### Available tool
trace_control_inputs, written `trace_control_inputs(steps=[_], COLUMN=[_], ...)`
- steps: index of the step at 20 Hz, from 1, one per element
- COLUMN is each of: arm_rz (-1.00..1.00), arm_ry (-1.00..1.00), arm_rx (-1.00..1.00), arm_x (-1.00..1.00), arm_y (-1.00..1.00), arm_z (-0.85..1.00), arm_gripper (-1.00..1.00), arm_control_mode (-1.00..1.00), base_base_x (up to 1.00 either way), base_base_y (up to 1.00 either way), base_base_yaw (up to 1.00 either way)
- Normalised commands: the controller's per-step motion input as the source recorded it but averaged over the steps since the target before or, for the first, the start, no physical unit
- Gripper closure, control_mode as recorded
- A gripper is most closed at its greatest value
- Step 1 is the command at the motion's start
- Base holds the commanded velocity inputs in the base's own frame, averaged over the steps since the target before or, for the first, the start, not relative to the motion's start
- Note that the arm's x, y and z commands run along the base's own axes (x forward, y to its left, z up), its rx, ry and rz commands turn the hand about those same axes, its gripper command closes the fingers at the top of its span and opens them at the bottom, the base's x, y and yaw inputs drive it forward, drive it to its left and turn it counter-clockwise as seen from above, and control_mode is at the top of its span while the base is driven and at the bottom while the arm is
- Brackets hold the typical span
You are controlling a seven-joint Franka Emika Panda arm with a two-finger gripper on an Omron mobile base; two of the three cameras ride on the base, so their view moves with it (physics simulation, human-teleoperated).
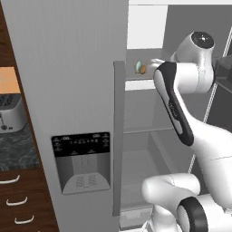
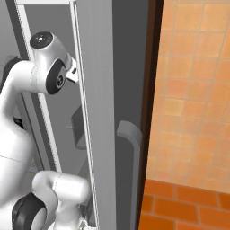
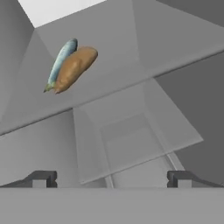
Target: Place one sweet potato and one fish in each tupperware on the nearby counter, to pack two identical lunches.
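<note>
An orange-brown sweet potato [image 3: 75, 67] lies against a slim silvery-green fish [image 3: 61, 62] on a pale shelf inside the open fridge. In the left base view the same sweet potato [image 1: 143, 69] and fish [image 1: 137, 67] sit on an upper shelf, just left of my bent arm. My gripper [image 3: 111, 179] is open and holds nothing; it hangs back from the pair, which lie ahead at the upper left of the hand view. A strip of the black marbled counter [image 1: 16, 149] shows at the far left. The tupperware is out of view.
The grey fridge door [image 1: 68, 68] with its dispenser panel [image 1: 81, 163] and long handle [image 1: 118, 136] stands close on my left. A glass shelf [image 3: 140, 144] lies below the food. A toaster [image 1: 9, 113] stands on the counter above brown drawers [image 1: 13, 199]. An orange tiled wall [image 2: 193, 90] lies to the right.
</note>
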Motion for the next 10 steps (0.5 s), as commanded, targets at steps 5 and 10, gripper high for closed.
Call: trace_control_inputs(steps=[5,10], arm_rz=[0.0,0.0], arm_ry=[0.01,0.03], arm_rx=[0.01,0.03], arm_x=[0.64,0.7], arm_y=[0.0,0.0], arm_z=[0.08,0.04], arm_gripper=[-1.0,-1.0], arm_control_mode=[-1.0,-1.0], base_base_x=[0.0,0.0], base_base_y=[0.0,0.0], base_base_yaw=[0.0,0.0])
